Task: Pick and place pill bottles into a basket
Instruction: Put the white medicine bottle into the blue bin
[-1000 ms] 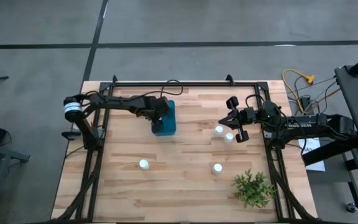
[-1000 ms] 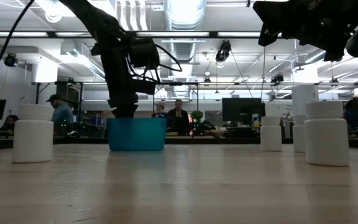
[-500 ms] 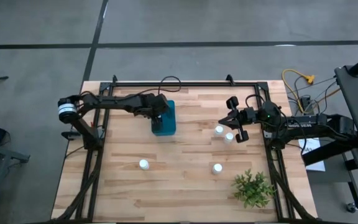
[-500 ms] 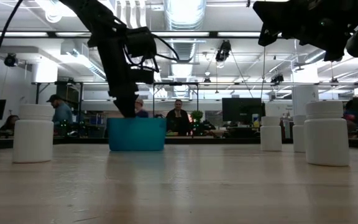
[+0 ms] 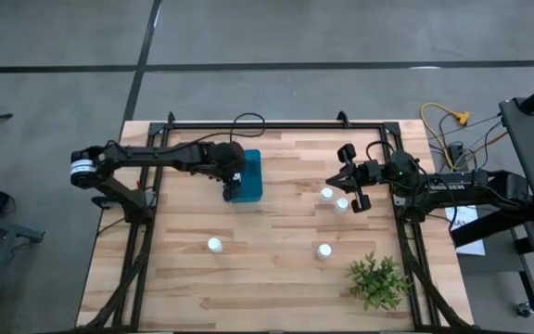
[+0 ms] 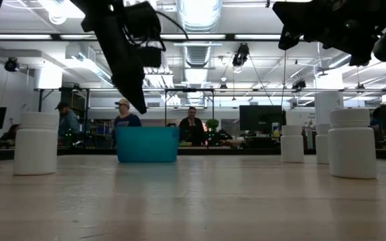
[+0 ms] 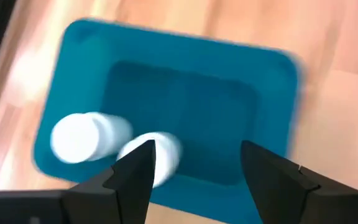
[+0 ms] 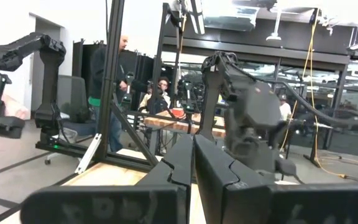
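The blue basket (image 5: 247, 176) stands on the table's far left part. In the left wrist view the basket (image 7: 185, 93) holds two white pill bottles (image 7: 82, 137) (image 7: 160, 149) at one end. My left gripper (image 5: 231, 187) is open and empty, above the basket's left rim (image 7: 197, 171). Several more bottles stand on the table: two close together (image 5: 326, 194) (image 5: 342, 204), one nearer the front (image 5: 324, 250) and one at the front left (image 5: 214, 245). My right gripper (image 5: 339, 176) is shut and empty, held high beside the two close bottles; its fingers also show in the right wrist view (image 8: 192, 168).
A green leafy plant (image 5: 378, 281) stands at the near right corner. A black frame (image 5: 276, 125) runs along the table's far edge and sides. In the low view, people show in the room behind the basket (image 6: 147, 144).
My left gripper has risen out of the basket. The basket and the bottles on the table have stayed where they were.
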You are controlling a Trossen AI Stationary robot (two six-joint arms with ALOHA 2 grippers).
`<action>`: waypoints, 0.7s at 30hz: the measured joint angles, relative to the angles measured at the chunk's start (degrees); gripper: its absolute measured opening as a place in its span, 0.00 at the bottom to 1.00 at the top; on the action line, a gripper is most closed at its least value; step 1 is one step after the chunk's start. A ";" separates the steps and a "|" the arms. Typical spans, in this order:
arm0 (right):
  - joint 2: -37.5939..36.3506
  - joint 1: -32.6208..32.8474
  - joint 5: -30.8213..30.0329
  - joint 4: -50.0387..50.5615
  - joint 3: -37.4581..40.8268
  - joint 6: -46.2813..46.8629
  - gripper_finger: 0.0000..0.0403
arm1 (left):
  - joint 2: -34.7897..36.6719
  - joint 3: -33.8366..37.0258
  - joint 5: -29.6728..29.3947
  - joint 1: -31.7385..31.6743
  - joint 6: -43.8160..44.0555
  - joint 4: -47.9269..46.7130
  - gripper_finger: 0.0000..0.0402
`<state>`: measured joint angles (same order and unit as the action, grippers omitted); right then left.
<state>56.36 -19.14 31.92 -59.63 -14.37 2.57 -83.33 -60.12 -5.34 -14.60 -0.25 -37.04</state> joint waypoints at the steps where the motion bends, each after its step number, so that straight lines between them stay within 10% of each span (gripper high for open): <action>1: 0.00 0.00 0.00 0.08 0.00 0.00 0.02 | 0.49 -0.01 0.37 0.92 -0.03 0.03 0.54; 21: 0.00 -0.02 -0.02 0.69 0.00 -0.19 0.02 | 4.41 -0.04 0.53 23.59 6.80 -4.69 0.54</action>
<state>56.36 -19.16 31.90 -58.94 -14.37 2.38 -78.92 -60.16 -4.81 8.99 6.55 -41.73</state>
